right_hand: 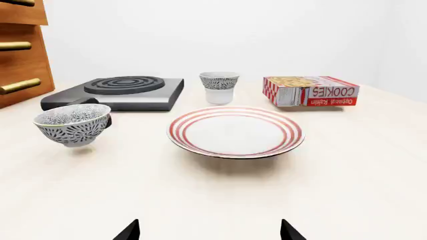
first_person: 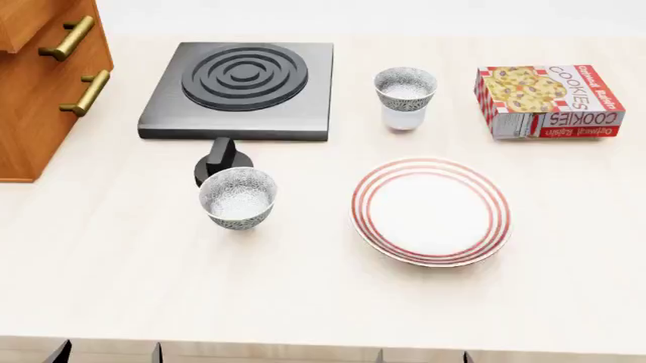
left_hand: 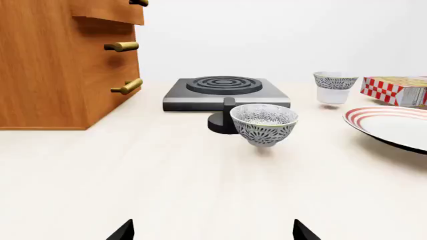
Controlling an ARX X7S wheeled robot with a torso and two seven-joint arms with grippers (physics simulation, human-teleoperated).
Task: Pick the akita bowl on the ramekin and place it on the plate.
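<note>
Grey-black speckle marks 2 alike bowls, so the reach should go to the akita bowl stacked on the white ramekin, behind the plate and beside the cookie box, not the twin bowl standing alone near the stove's knob. The right gripper looks better placed, coming down over the rim and lifting straight. Both it and the left gripper show fingertips spread apart, holding nothing. Bowls, ramekin and plate look empty.
</note>
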